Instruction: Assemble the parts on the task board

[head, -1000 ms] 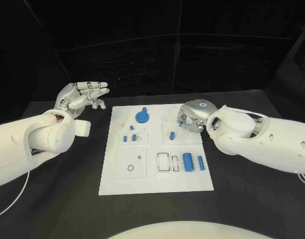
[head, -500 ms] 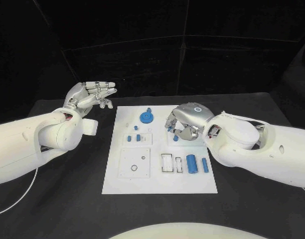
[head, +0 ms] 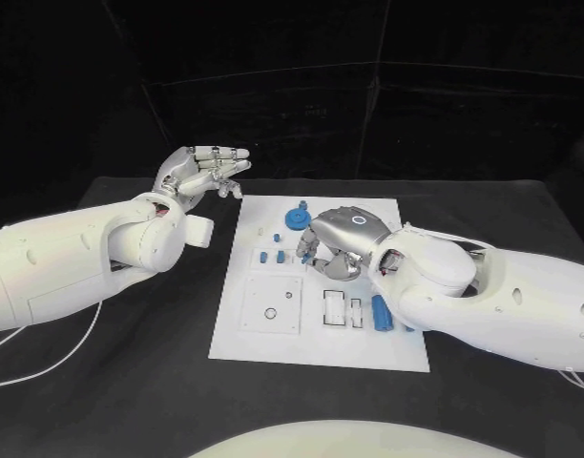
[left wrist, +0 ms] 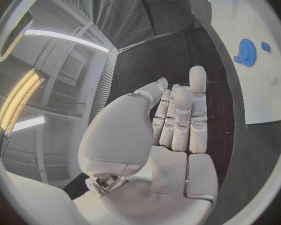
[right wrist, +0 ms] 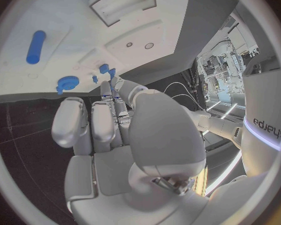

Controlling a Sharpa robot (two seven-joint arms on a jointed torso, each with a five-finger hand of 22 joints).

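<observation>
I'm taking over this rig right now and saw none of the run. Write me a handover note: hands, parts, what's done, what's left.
Left hand: raised beside the task board, off it, fingers together, holding nothing.
Right hand: over the board's middle, fingers curled down; whether it holds a part cannot be told.
Parts: blue gear at the far end, small blue pieces left of the right hand, blue cylinder near the right edge.
Done: cannot tell. Left: several recesses look unfilled.

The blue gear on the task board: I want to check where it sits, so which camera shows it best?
The left wrist view: the blue gear lies unobstructed on the white task board. In the head view it sits beside the right hand. In the right wrist view it is small, near that hand's fingers.
</observation>
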